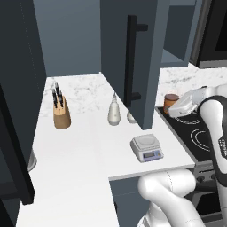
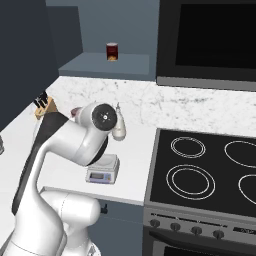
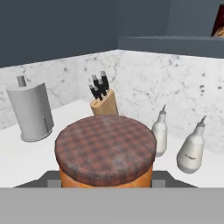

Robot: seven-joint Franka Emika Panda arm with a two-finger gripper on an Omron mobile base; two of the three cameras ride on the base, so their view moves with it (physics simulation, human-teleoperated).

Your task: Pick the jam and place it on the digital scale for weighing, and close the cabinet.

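I hold the jam (image 1: 170, 103) clamped upright in my gripper (image 1: 174, 111), apparently above the stove edge, with the digital scale (image 1: 147, 147) lying lower and toward the counter's front edge, well apart.

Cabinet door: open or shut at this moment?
Open. The cabinet door with its black bar handle swings out over the counter, edge toward the camera, exposing the shelf.

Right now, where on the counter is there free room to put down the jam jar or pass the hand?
The digital scale has a bare platform. The white counter is open between the knife block and the scale, and toward the near edge. It is crowded by the two white bottles under the open cabinet door. The gripper holds the jam.
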